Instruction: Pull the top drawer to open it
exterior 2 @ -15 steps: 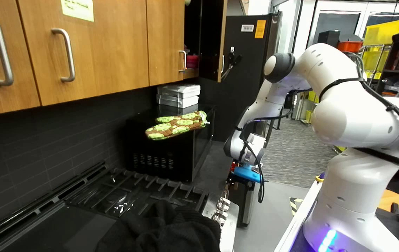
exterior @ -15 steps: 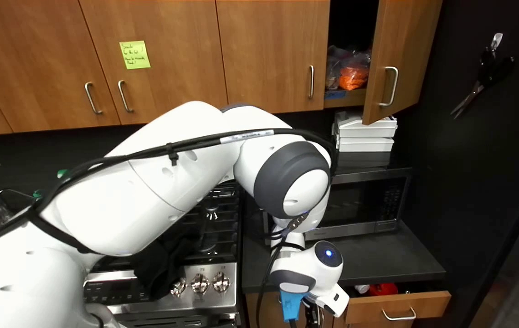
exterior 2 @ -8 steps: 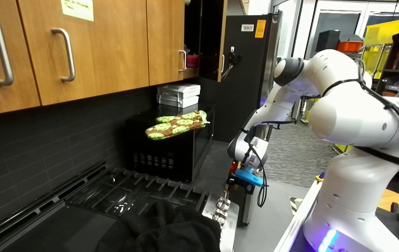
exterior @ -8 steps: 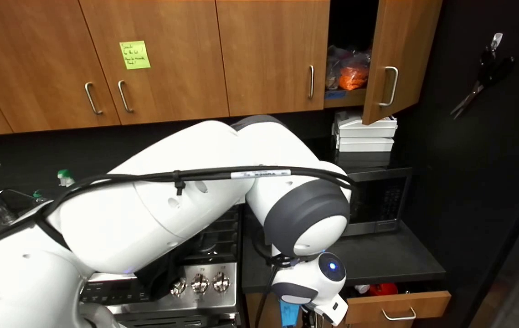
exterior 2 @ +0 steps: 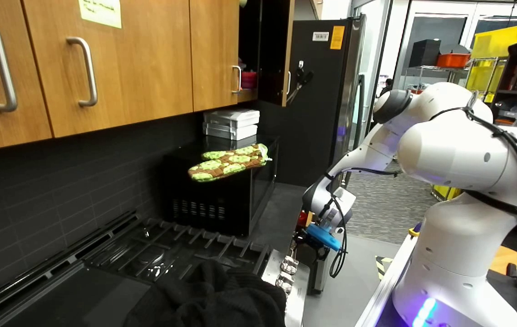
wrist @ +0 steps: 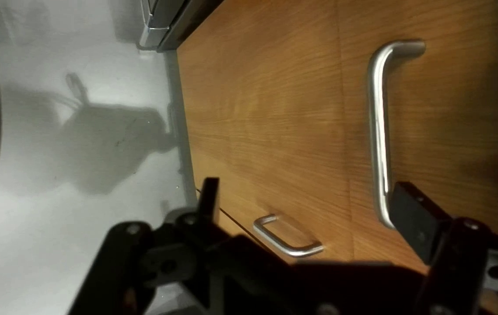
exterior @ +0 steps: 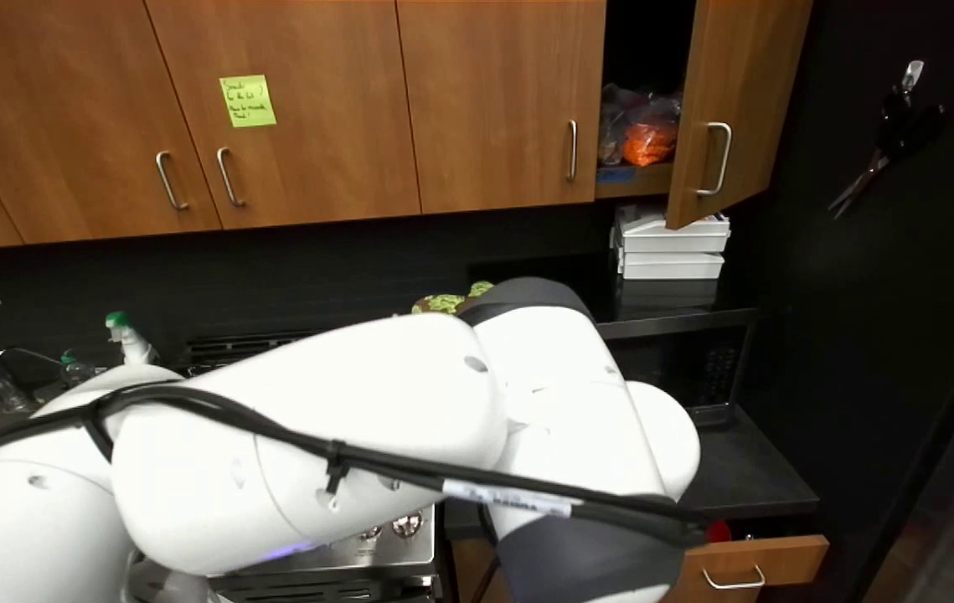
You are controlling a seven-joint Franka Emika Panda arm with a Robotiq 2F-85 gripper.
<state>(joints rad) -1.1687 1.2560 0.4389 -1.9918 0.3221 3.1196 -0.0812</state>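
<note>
Claw (wrist: 309, 197) spread wide, gripping nothing; handle (wrist: 379, 127) between its fingers (wrist: 419, 221), near one, contact unclear. Top drawer (wrist: 450, 109) looks closed, below counter (exterior: 753, 473). Probably set astride so squeezing clamps handle for pulling.

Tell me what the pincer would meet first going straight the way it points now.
Probably the top drawer handle: in the wrist view, a fingertip of the pincer overlaps its end. Depth is unclear, so I can't tell if they touch; the drawer front lies behind.
</note>
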